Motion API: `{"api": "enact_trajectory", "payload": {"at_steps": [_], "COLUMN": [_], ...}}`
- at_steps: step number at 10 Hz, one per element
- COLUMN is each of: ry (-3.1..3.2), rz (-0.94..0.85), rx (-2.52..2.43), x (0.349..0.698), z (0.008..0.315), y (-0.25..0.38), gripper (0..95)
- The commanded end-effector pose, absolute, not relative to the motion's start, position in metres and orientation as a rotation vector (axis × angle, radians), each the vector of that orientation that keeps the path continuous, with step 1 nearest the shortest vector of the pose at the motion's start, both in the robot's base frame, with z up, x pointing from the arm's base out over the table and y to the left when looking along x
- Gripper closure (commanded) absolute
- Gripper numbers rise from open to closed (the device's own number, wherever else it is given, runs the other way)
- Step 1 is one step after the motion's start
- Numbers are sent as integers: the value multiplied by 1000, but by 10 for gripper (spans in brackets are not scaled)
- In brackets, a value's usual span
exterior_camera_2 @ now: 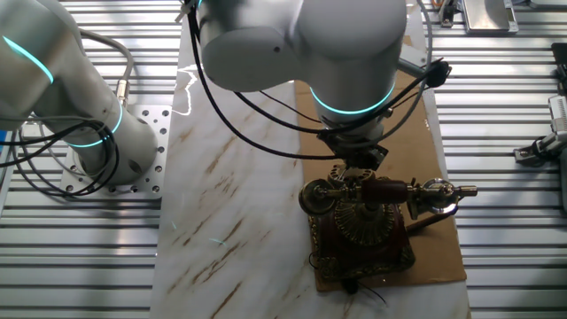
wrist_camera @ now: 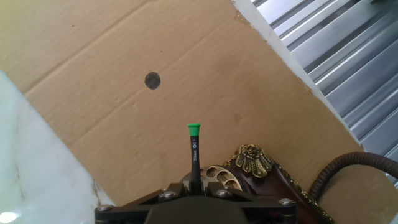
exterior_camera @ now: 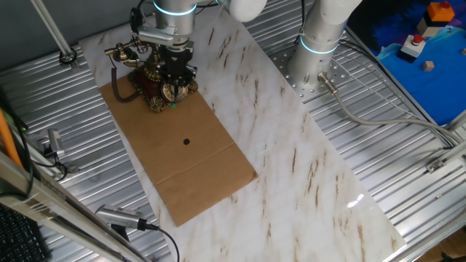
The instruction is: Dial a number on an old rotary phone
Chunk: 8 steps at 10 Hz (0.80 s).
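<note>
Gripping a thin green-tipped stick (wrist_camera: 194,152), the pincer (exterior_camera: 175,69) hovers over the ornate phone (exterior_camera_2: 359,226).

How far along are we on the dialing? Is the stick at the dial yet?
Done: the gripper is shut on the black green-tipped stick and sits right over the old rotary phone on the cardboard sheet. In hand: lining up. In the hand view the green tip sits past the dial, over bare cardboard, not in a finger hole. Left: seat the tip and turn the dial. The handset rests on its cradle.
</note>
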<state>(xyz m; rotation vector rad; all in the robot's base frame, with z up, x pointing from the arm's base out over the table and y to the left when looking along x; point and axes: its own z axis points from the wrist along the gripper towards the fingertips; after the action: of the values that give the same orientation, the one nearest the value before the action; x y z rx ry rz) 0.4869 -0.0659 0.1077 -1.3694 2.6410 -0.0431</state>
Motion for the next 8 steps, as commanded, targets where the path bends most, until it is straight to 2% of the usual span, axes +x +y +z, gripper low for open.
{"api": "enact_trajectory", "payload": {"at_steps": [1,8], "ry": [2639,2623], "rz": [-53,-69], "rx": [-1363,-1330], "x": [488,485], "z": [103,100], "y": [-66,-66], "gripper": [950,950]}}
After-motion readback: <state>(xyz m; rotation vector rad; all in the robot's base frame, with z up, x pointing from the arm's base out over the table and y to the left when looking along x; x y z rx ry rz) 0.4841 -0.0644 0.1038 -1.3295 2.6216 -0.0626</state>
